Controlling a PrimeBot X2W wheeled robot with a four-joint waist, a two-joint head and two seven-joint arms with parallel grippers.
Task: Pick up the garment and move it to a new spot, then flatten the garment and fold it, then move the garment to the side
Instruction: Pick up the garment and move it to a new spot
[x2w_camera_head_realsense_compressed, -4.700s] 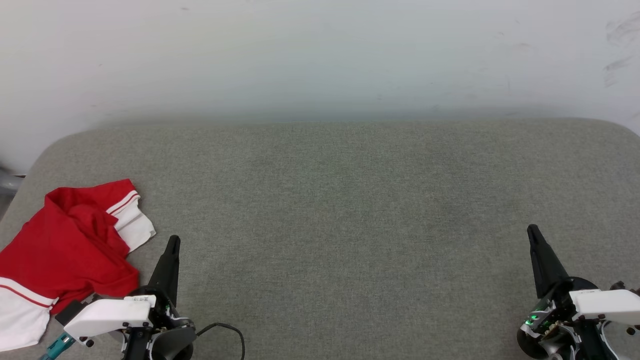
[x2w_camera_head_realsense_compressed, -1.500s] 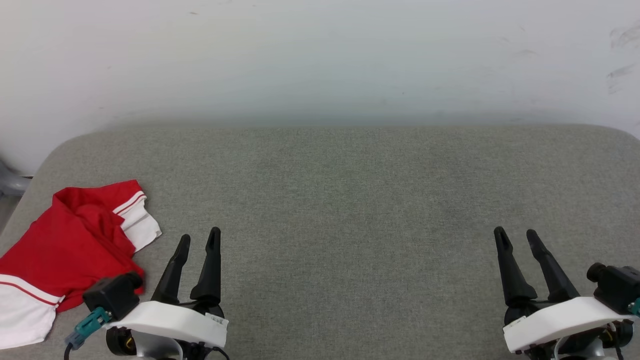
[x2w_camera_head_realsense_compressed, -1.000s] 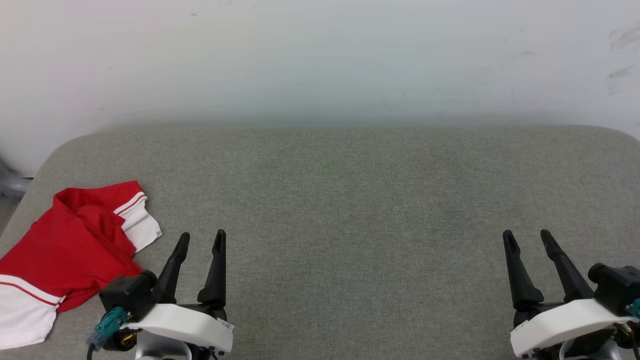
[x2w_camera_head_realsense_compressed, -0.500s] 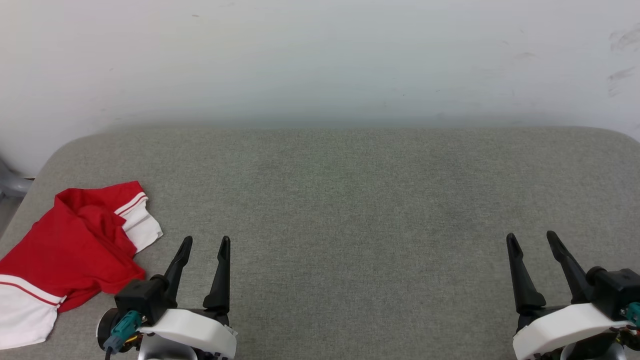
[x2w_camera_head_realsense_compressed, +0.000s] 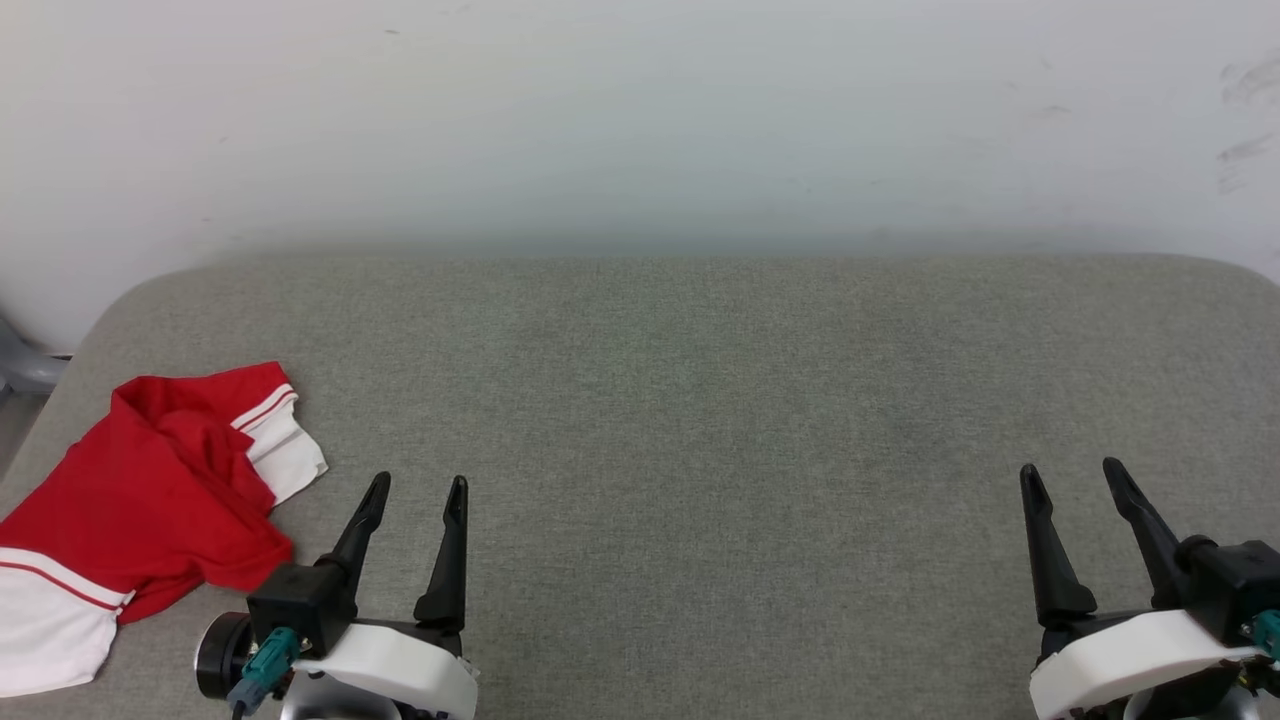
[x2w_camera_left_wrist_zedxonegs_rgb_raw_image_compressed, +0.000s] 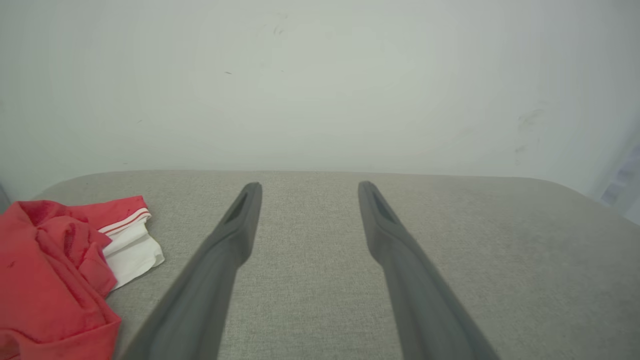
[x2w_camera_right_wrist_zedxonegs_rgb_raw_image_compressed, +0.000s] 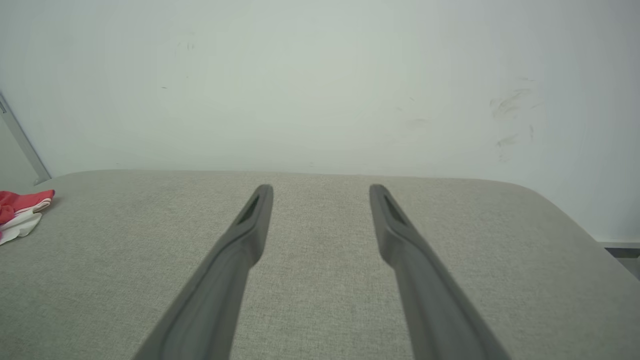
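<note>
You have the garment (x2w_camera_head_realsense_compressed: 140, 500) crumpled at the left edge of the grey padded surface (x2w_camera_head_realsense_compressed: 700, 400), just beside your left gripper (x2w_camera_head_realsense_compressed: 419, 481), which is probably the arm to reach with first. It and the right gripper (x2w_camera_head_realsense_compressed: 1070, 467) hover empty, fingers spread. No lettering is readable among the folds.

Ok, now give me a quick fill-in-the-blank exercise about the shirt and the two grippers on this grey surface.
Of the left gripper and the right gripper, the garment lies nearer the ____ one.
Both grippers stand ____, holding nothing.
The garment's body is red; its sleeve is ____ with red stripes.
Missing words: left; open; white.
</note>
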